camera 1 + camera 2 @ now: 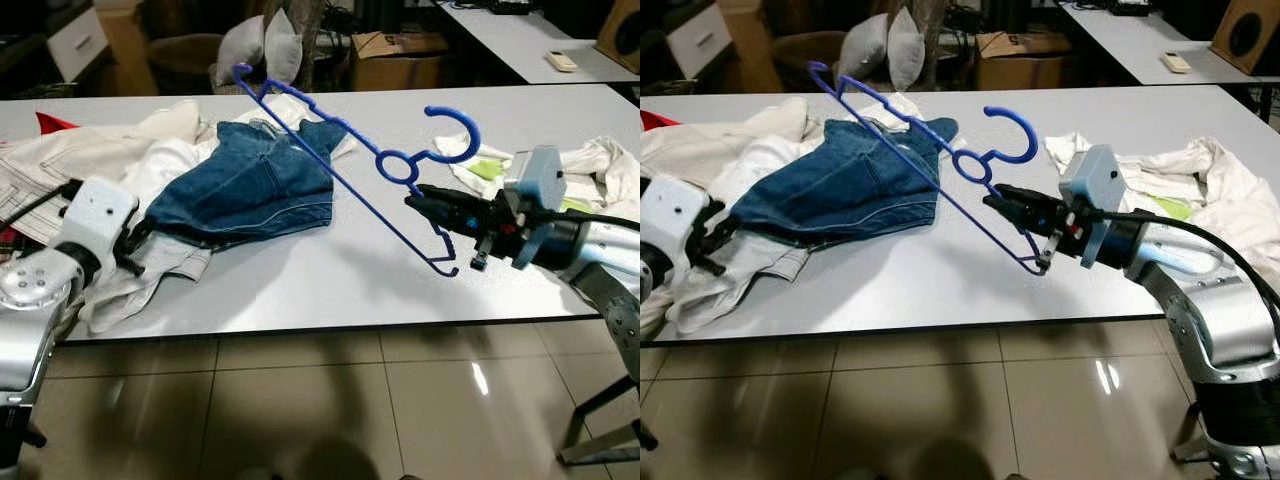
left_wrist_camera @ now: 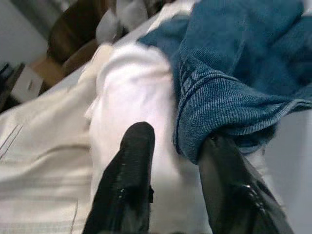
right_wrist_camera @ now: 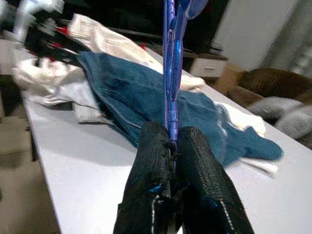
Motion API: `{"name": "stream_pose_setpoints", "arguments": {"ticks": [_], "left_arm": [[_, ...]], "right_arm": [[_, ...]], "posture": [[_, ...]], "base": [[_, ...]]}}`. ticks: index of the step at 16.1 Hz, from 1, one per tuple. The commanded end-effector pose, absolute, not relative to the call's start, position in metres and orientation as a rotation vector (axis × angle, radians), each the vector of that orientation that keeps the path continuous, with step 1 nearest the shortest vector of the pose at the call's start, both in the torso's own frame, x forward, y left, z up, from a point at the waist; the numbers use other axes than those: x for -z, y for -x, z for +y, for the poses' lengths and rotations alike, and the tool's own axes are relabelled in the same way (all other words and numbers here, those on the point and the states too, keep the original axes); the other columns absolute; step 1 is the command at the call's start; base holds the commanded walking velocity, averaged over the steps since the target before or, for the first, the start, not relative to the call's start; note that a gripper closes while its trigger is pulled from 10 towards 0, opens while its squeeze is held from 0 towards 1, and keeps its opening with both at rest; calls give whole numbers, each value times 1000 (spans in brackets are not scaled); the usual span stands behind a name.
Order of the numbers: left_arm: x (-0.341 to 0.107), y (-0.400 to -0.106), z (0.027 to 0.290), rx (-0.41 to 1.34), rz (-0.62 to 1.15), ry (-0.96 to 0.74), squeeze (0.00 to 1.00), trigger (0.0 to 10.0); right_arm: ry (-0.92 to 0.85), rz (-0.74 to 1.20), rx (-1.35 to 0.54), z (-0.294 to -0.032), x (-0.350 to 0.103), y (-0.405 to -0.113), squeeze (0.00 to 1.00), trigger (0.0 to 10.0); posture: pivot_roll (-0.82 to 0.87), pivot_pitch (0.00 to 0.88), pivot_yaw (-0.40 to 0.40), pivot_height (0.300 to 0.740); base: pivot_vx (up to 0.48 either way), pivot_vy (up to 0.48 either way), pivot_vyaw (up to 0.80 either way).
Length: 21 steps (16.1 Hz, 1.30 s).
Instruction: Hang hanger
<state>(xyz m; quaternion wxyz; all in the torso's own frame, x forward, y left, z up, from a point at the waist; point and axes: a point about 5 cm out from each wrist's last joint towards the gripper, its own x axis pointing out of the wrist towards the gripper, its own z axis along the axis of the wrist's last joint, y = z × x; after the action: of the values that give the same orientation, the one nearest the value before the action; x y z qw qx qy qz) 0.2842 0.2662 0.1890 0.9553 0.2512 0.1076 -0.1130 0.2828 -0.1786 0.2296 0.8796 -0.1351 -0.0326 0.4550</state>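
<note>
Blue plastic hanger (image 1: 345, 160), light, stiff, thin-barred and probably slippery, held above the surface (image 1: 330, 275) near its front edge, right gripper (image 1: 1025, 214) jaws clenched below the hook, best hold there; left gripper (image 2: 178, 168) jaws parted at denim shorts (image 1: 250, 185).

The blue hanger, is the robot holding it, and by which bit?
Yes. The right tool is shut on the blue hanger, pinching its thin frame just below the ring under the hook, above the white table.
</note>
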Motion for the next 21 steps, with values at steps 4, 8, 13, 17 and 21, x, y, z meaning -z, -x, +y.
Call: {"name": "stream_pose_setpoints", "arguments": {"ticks": [4, 8, 13, 17, 21], "left_arm": [[-177, -267, 259, 501, 352, -736, 1000, 10000], [-173, -249, 272, 636, 536, -911, 1000, 10000], [-191, -236, 254, 780, 388, -454, 1000, 10000], [-219, -245, 245, 748, 62, -115, 1000, 10000], [-247, -263, 235, 682, -195, 86, 1000, 10000]], "right_arm": [[289, -67, -929, -151, -223, -298, 0, 10000], [265, -70, -927, -115, -215, -324, 0, 10000], [189, -108, -910, -100, -223, -337, 0, 10000], [127, -104, -856, -112, -220, -337, 0, 10000], [106, -136, -823, -118, -223, -334, 0, 10000]], "posture": [[-64, 0, 47, 740], [-30, 0, 35, 740], [-9, 0, 25, 740], [-14, 0, 32, 740], [-25, 0, 45, 740]], "base": [[0, 0, 0], [0, 0, 0], [0, 0, 0], [0, 0, 0], [0, 0, 0]]}}
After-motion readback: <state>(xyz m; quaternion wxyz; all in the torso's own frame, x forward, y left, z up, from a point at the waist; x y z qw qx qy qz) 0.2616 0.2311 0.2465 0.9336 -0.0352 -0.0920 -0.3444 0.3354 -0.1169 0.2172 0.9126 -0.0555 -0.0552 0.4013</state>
